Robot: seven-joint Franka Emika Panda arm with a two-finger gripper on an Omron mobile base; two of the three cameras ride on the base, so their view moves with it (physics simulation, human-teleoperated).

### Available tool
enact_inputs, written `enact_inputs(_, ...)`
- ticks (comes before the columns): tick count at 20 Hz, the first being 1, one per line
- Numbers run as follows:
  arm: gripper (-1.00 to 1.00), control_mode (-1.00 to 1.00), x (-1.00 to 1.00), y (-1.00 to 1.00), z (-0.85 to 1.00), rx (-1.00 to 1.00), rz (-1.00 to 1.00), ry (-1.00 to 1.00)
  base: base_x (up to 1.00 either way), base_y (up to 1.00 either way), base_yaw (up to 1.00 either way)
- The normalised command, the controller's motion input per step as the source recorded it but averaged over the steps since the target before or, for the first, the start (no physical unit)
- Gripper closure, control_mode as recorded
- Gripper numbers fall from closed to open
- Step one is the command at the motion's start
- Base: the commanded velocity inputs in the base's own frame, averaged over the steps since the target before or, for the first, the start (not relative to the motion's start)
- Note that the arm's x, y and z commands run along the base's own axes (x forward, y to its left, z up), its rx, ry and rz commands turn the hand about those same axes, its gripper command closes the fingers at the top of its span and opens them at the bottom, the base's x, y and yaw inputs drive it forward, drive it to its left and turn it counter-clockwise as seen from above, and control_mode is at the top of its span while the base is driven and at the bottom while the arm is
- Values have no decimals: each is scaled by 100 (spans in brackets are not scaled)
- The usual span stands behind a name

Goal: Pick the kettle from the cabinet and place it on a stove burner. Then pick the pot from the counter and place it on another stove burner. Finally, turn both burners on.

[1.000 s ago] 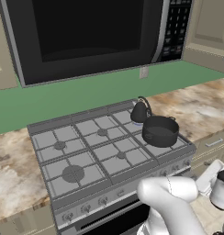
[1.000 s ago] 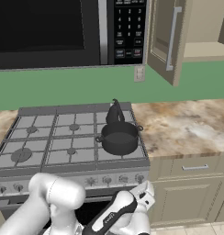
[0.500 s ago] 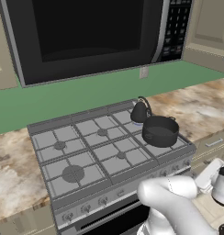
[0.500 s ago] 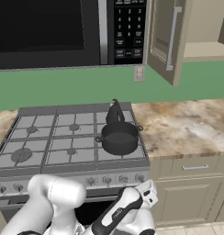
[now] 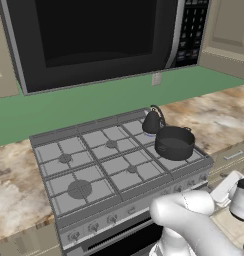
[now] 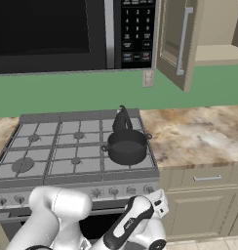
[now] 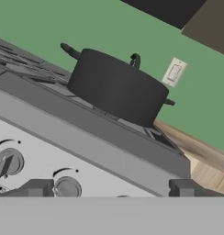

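Pot [image 6: 127, 146]: seated on the front-right burner of the range [image 5: 89, 172], lidless, both loop handles clear of the grate.
Kettle [image 6: 122, 119]: set on the rear-right burner, directly behind the pot and close to it; whether the two touch cannot be told.
Cabinet [image 6: 175, 41]: door left standing open, up and to the right of the range.
Gripper [image 7: 111, 189]: held low in front of the range's control panel, below the pot; jaws spread wide, nothing between them.
Knobs [image 7: 8, 162]: a row is seen along the range's front face, one [image 7: 67, 187] just above the fingertips.
Step in hand: both placements are judged done; lighting the burners is begun.
Next move: the two right-hand knobs must be identified, one closed on squarely, then turned.
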Motion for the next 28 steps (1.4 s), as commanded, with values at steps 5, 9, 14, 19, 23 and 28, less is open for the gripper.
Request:
enact_inputs(5,-100,-100,1,0,-5,2,0,0,0,0,0)
enact_inputs(9,-100,-100,10,0,0,4,0,0,0,0,0)
enact_inputs(14,-100,-100,8,0,0,3,0,0,0,0,0)
enact_inputs(19,-100,-100,7,0,0,3,0,0,0,0,0)
enact_inputs(23,-100,-100,10,0,-1,3,0,0,0,0,0)
enact_inputs(28,-100,-100,9,-5,-8,2,0,2,0,0,0)
